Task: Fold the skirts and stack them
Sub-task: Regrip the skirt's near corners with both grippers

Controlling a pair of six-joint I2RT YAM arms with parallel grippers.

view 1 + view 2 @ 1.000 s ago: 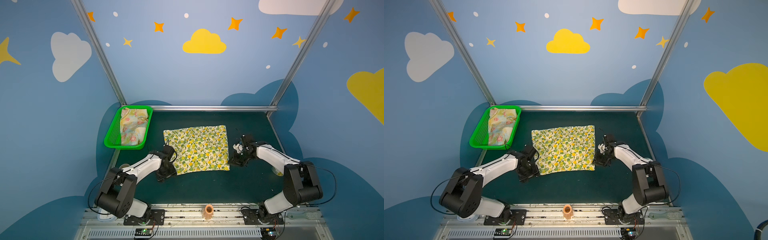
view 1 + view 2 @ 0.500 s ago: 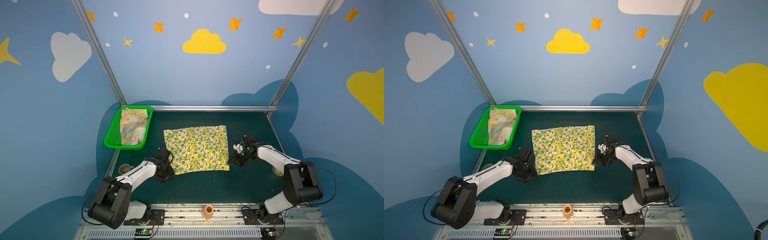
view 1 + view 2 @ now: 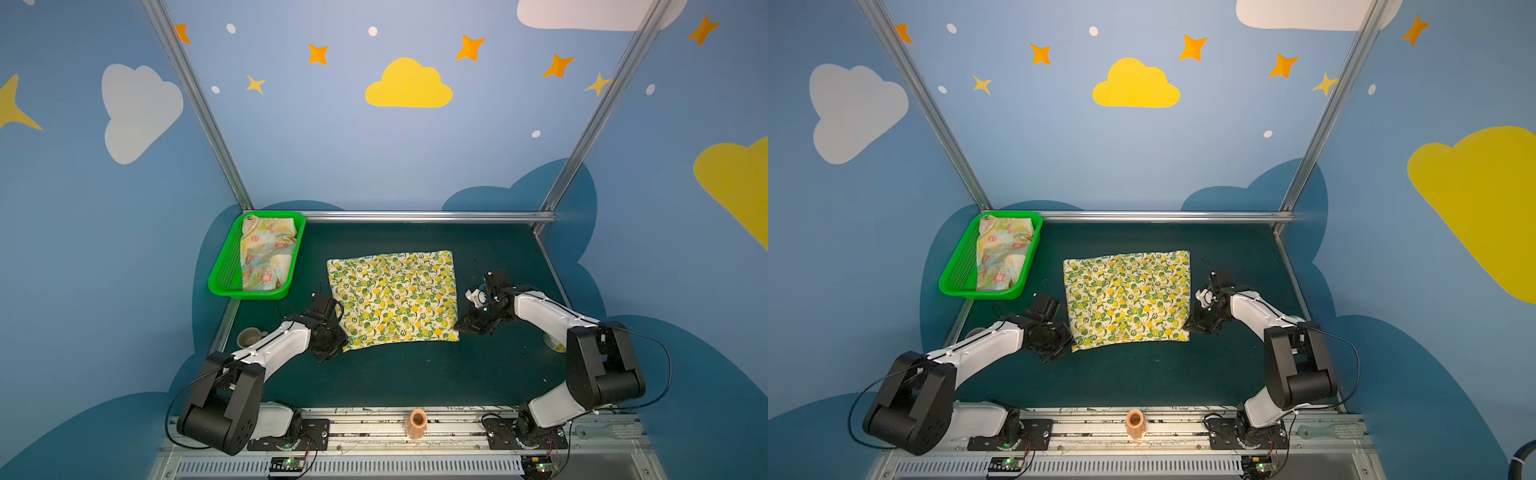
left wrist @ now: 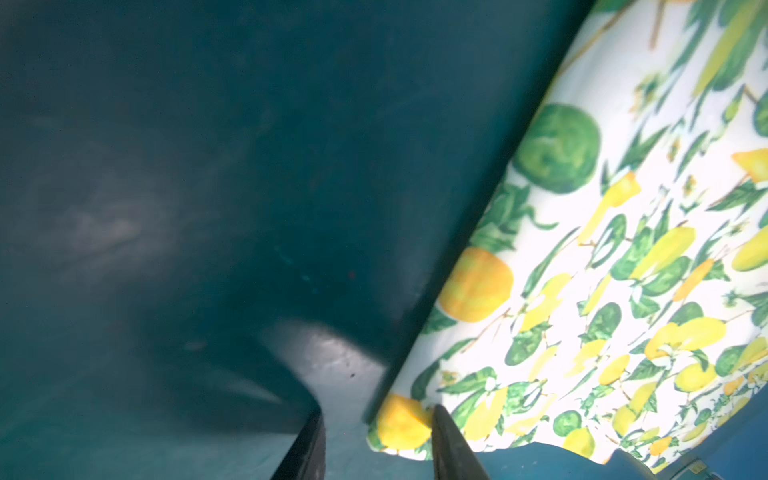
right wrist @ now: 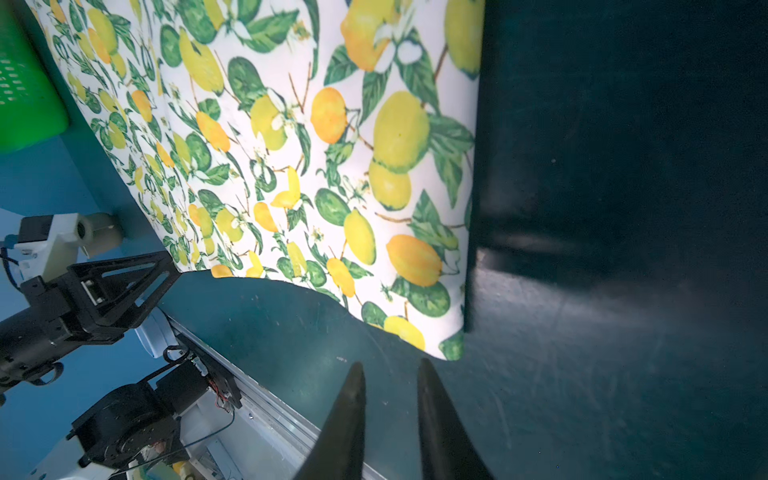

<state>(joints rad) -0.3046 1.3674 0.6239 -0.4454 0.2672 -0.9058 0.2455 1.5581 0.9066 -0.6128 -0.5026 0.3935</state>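
Heads up, your view: dark green mat point(image 3: 395, 374), lemon skirt point(image 3: 392, 297) flat in middle. Green basket point(image 3: 220, 286) far left, floral skirt point(image 3: 266, 253) crumpled inside. Your left gripper point(image 4: 378, 411) at lemon skirt's near left corner, fingers apart, one tip touching cloth edge. Your right gripper point(image 5: 391, 363) just short of near right corner, fingers slightly apart, nothing between.

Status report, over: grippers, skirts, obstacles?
Left gripper open at near corner of lemon skirt. Right gripper open, short of other near corner. Floral skirt in green basket. Nothing blocking.
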